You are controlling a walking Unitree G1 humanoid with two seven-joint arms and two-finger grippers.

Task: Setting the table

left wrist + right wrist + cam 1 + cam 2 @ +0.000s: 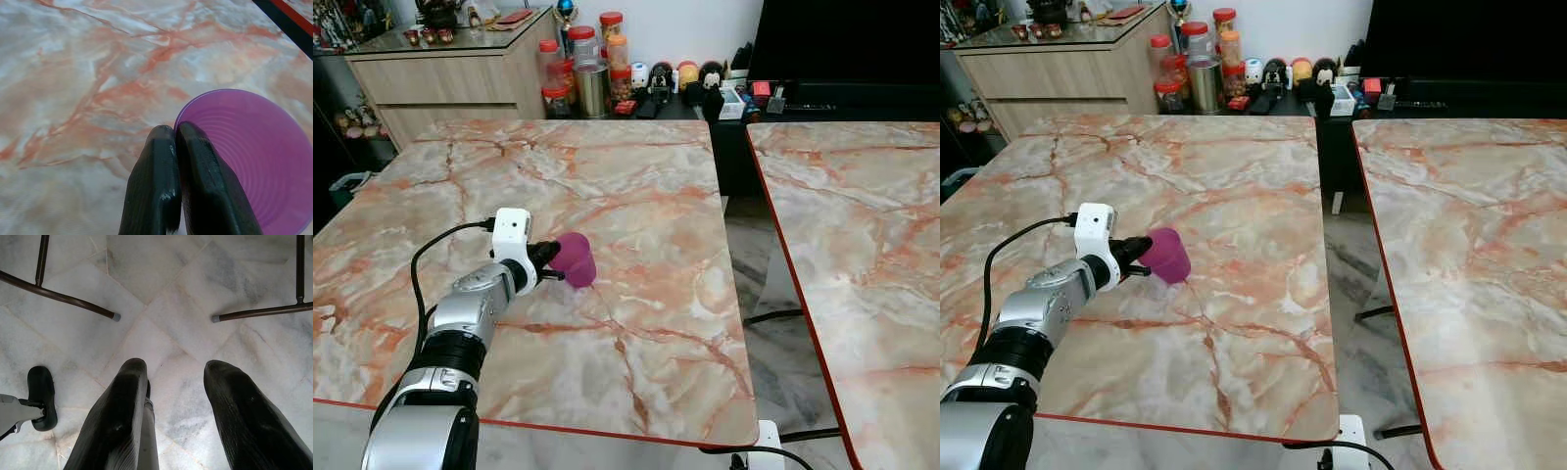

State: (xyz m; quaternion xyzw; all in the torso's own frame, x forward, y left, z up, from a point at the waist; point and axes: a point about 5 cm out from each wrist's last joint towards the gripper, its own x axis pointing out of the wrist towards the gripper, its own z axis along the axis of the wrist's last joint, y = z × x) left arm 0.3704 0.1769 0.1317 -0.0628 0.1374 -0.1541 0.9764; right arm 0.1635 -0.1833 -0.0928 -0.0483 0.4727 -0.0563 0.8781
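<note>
A purple cup (574, 258) is resting tilted on the near marble table (636, 196), a little right of its middle; the left gripper (175, 139) is pinching the cup's rim, fingers pressed together on it; the right gripper (176, 377) is hanging with fingers apart above the floor (161, 293).

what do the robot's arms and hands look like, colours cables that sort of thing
The left arm is silver metal with black ribbed joint rings. A white boxy camera module sits at its wrist, and a black cable loops back from it. The left hand and the right hand each have two long, glossy black fingers with rounded tips.
</note>
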